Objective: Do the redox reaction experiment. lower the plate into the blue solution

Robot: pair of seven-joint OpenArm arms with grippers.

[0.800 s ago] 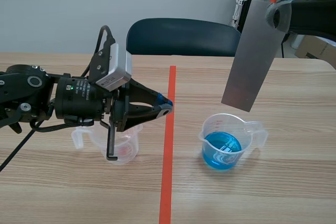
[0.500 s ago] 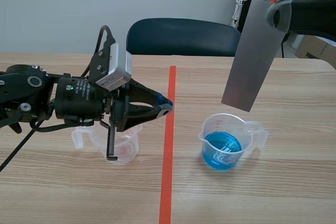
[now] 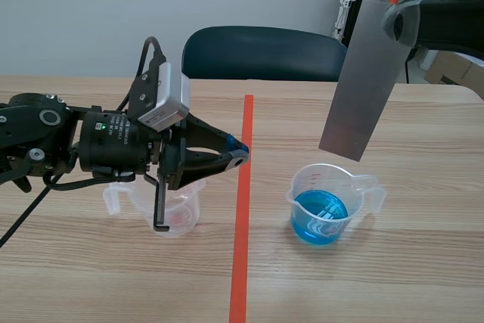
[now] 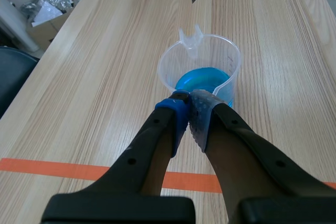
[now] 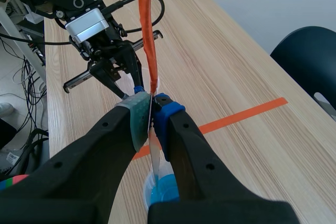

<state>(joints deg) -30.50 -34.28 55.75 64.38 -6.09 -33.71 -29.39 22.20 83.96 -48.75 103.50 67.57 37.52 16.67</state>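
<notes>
Plate [image 3: 364,81], one, pinched by right end effector [image 5: 153,100], one blue-solution beaker [image 3: 325,203], one clear beaker [image 3: 185,207], left end effector [image 4: 188,97] closed empty

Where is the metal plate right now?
Scene view, right side: the metal plate hangs tilted from the right gripper, its lower edge above the beaker of blue solution, not yet in it.

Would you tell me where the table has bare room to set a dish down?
The table is bare along its near edge, in front of the blue beaker and the clear cup, either side of the tape line. It is crowded above both: the left gripper hovers over the cup, the plate hangs over the beaker.
</notes>
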